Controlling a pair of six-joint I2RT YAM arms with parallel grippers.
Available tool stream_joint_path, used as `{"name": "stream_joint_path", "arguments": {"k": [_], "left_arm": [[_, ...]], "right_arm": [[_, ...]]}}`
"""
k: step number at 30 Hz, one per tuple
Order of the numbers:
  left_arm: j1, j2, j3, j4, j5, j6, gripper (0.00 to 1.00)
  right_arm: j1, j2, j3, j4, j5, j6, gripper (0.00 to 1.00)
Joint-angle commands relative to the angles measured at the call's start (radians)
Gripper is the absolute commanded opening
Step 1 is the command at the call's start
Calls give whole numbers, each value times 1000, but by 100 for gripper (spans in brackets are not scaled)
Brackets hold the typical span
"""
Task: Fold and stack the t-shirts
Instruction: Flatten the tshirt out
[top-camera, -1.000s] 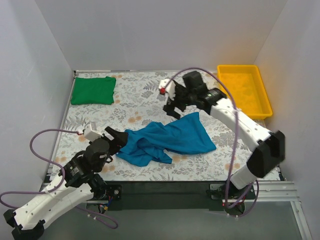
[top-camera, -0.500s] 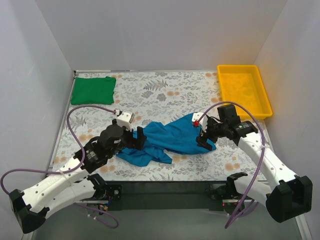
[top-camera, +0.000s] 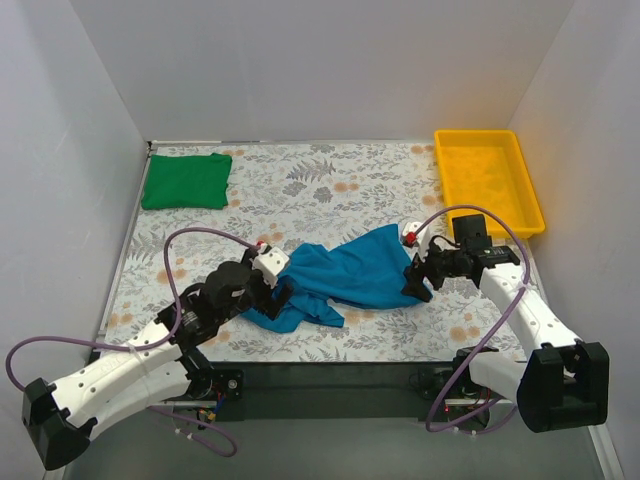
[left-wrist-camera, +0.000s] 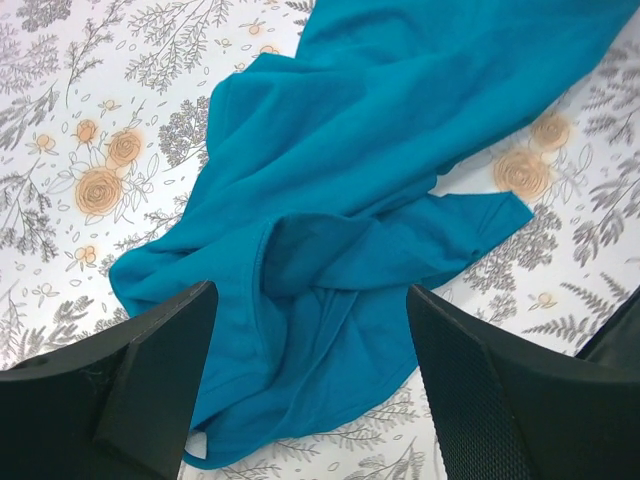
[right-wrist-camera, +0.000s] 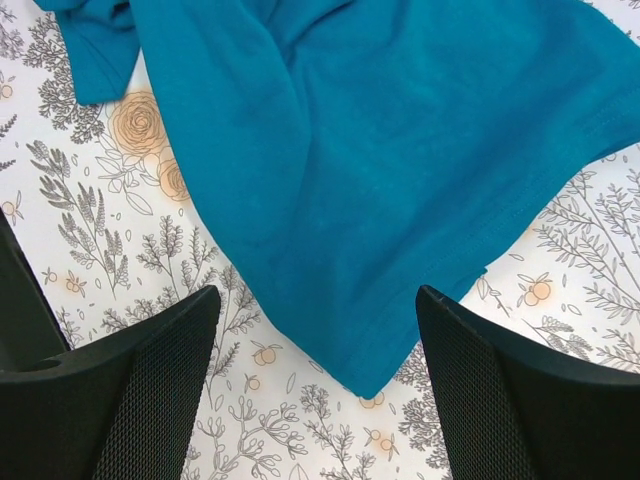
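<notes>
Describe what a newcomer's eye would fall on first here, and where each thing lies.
A crumpled teal-blue t-shirt sprawls in the middle, the left hand open over its left end and the right hand open over its right corner. A folded green t-shirt sits far left; a yellow tray far right.

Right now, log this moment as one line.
stage: blue t-shirt crumpled, unfolded | left jaws: open over its left end | right jaws: open over its right corner | green t-shirt: folded, far left corner
</notes>
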Motion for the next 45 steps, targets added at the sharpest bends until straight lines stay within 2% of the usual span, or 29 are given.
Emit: {"name": "stream_joint_path", "arguments": {"k": [1,10,18,21,34,45], "left_arm": [[-2,-8,-21,30,21,138,75],[-2,35,-61,10,10,285,73],[-2,17,-95,21,22,342,74],[-2,41,-93,24,44,391,73],[4,325,5,99,18,513,66],[15,322,36,141,47,532,66]], "right_arm": [[-36,-20,-27,25,-117,-17,85],[-82,-28,-49,31,-182,-38,86],[-105,-37,-52,43,-197,-38,86],[-108,-36,-49,43,-200,-37,86],[-111,-42,-44,42,-228,-34,86],[-109,-30,-43,42,-237,-35,87]]}}
